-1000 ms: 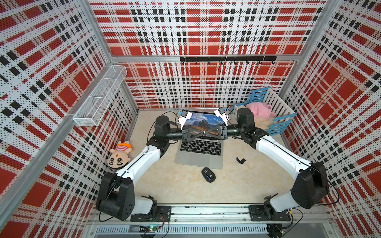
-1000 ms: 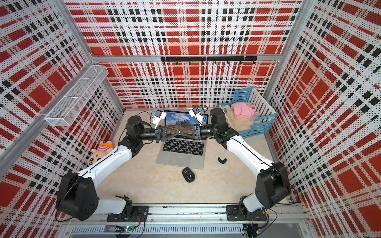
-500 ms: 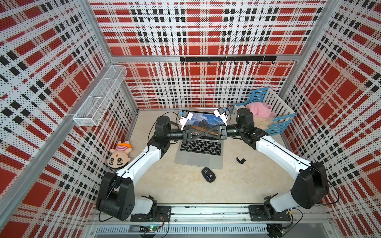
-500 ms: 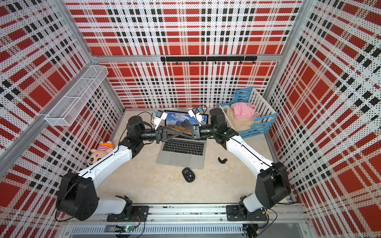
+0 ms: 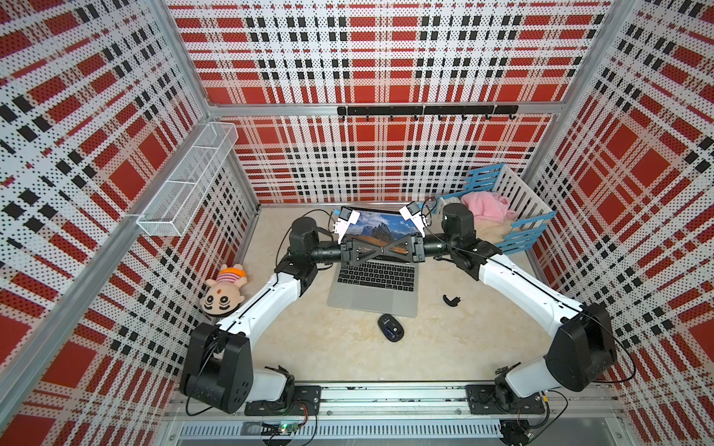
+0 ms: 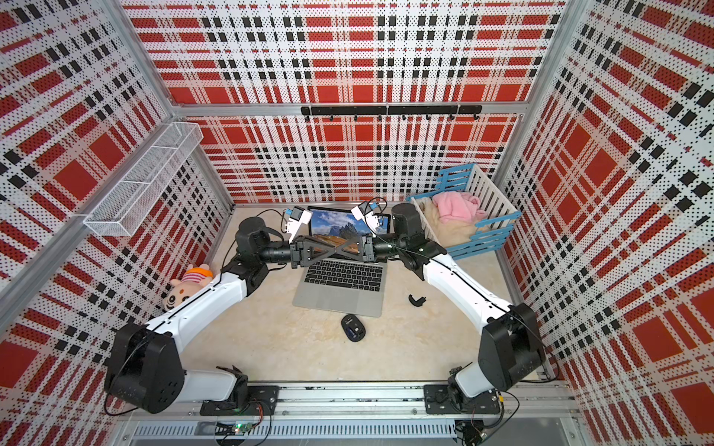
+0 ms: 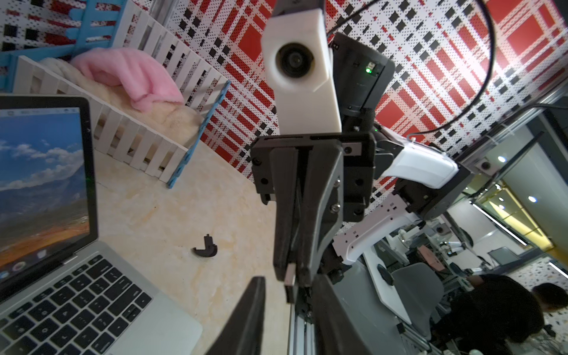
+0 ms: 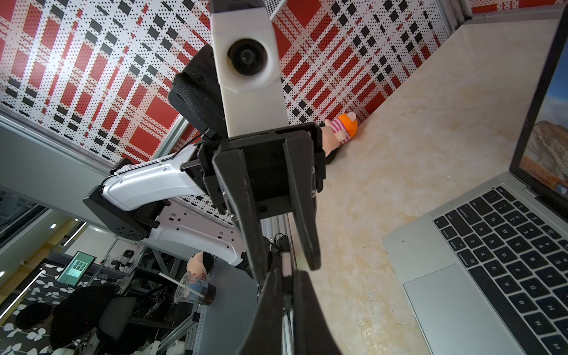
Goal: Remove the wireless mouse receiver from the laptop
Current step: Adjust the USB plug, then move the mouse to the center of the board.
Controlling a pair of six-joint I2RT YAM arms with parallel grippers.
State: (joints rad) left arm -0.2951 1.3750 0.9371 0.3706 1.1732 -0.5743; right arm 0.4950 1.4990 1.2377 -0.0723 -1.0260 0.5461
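The silver-grey laptop [image 5: 373,297] [image 6: 340,299] lies open at the back of the table, a mountain picture on its screen. Above its hinge my two grippers meet tip to tip. The right gripper [image 5: 387,250] [image 8: 287,278] is shut on the wireless mouse receiver [image 8: 286,265] [image 7: 289,276], a tiny black nub whose silver plug sticks out of its tips. My left gripper [image 5: 376,250] [image 7: 289,285] is open. Its fingers [image 8: 307,239] stand on either side of the plug, and I see no contact with it. In both top views the receiver is too small to make out.
A black mouse [image 5: 391,327] lies in front of the laptop, and a curved black cover piece [image 5: 451,299] to its right. A blue-and-white crate [image 5: 521,228] of pink and cream cloth fills the back right corner. A doll [image 5: 224,293] lies by the left wall, under a wire shelf [image 5: 189,185].
The left gripper's jaws have spread apart from shut. Both arms stay in place, tip to tip over the laptop.
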